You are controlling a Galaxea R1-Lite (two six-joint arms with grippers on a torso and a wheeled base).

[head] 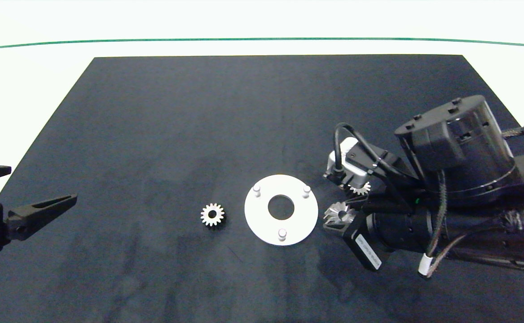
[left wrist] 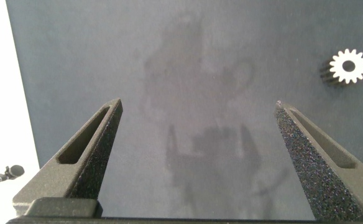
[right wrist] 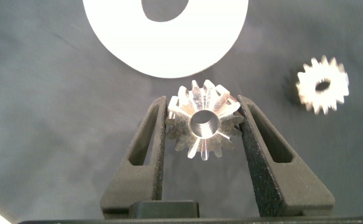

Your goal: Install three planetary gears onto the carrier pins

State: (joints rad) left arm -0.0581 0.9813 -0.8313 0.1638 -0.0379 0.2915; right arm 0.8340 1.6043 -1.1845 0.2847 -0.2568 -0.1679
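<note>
The white disc (head: 281, 209) lies flat on the dark mat, its three carrier pins (head: 257, 189) all bare. My right gripper (head: 343, 218) is just right of the disc's rim, shut on one silvery planetary gear (right wrist: 203, 121), which is tilted between the fingers (right wrist: 259, 149). A second gear (head: 359, 187) lies on the mat behind that gripper, partly hidden by the wrist; it is also seen as the loose gear (right wrist: 322, 84). A third gear (head: 212, 215) lies flat to the left of the disc. My left gripper (head: 41, 184) is open at the left edge, holding nothing.
The dark mat (head: 262, 112) covers most of the white table (head: 41, 67). A green line (head: 262, 39) runs along the far side. The right arm's bulky wrist (head: 459, 148) stands over the mat's right part. The left wrist view shows the third gear (left wrist: 349, 66) off to the right of the left gripper (left wrist: 197, 104).
</note>
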